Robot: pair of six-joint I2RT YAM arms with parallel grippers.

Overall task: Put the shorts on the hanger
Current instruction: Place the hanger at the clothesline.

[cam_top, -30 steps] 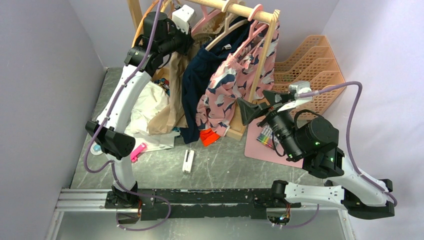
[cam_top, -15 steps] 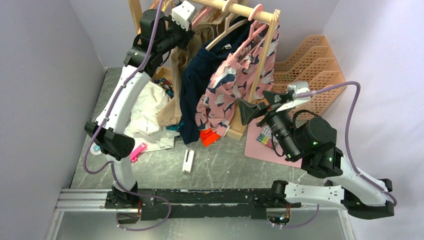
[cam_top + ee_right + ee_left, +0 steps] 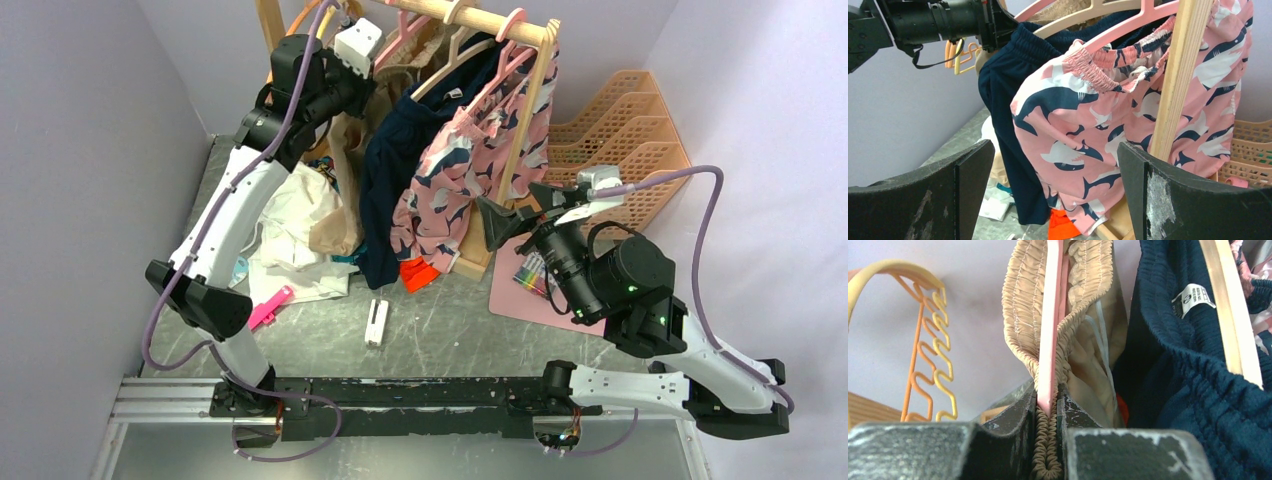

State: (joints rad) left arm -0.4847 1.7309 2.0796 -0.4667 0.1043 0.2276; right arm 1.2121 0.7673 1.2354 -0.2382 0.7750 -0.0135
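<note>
Stage: looks nearly done | your left claw (image 3: 1047,405) pinches shorts (image 3: 1023,315) waistband against hanger (image 3: 1052,315) | right claw (image 3: 1053,167) spread, empty | likely left: let go

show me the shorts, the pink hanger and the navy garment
shorts (image 3: 1020,315), left wrist view, gathered waistband
hanger (image 3: 1050,325), left wrist view, pink bar
navy garment (image 3: 1168,390), left wrist view, body fabric

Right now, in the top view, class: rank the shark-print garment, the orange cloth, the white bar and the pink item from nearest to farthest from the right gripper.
1. shark-print garment, hanging just left of the right gripper.
2. orange cloth, lying below that garment.
3. white bar, further down-left.
4. pink item, far left.
</note>
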